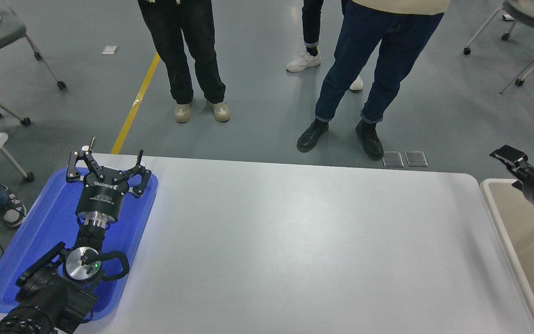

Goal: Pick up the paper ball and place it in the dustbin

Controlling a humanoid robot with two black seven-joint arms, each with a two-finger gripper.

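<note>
The paper ball is out of view; nothing shows in either gripper. The dustbin point(493, 186), beige with a pale rounded rim and tan inside, stands off the table's right end and is cut by the picture's edge. My right gripper point(508, 169) comes in from the right edge, raised above the bin's far left corner, open and empty. My left gripper point(107, 160) is parked open and empty over the blue tray at the lower left.
The shallow blue tray point(40, 232) lies at the table's left end under my left arm. Several people stand on the floor beyond the table's far edge, with legs and shoes point(315, 134) close to it. Wheeled chairs point(522, 28) stand at the far corners.
</note>
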